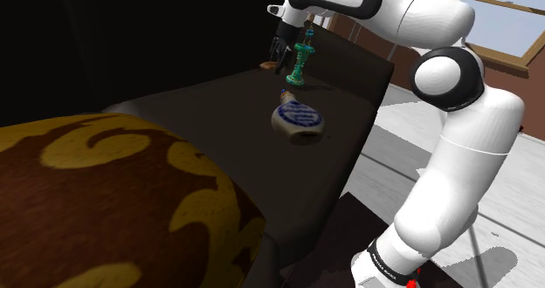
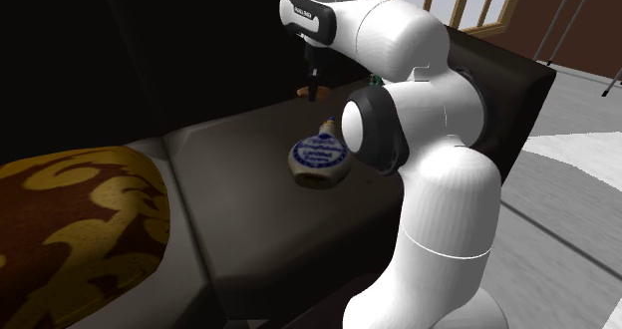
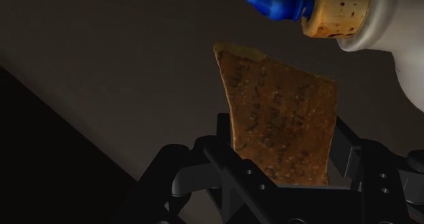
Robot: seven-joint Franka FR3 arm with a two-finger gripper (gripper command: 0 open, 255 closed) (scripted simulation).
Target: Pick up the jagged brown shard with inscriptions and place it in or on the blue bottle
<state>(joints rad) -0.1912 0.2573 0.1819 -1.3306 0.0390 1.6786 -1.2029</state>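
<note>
At the far edge of the dark surface (image 1: pixel 218 133) in the shoulder view, the gripper (image 1: pixel 281 61) stands at the brown shard (image 1: pixel 268 65), and the blue bottle (image 1: pixel 297 119) lies on its side at its five o'clock. In the second exterior view, the bottle sits at the gripper's six o'clock. In the wrist view, the fingers clasp the shard's two edges.

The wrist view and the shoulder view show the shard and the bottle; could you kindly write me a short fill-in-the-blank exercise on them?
1. In the wrist view, the pointed tip beyond the cork of the bottle is coloured ___.
2. In the shoulder view, the bottle is not upright: it lies on its ___ on the dark surface.
3. The jagged shard with faint markings is ___ in colour.

Missing words: blue; side; brown.
</note>
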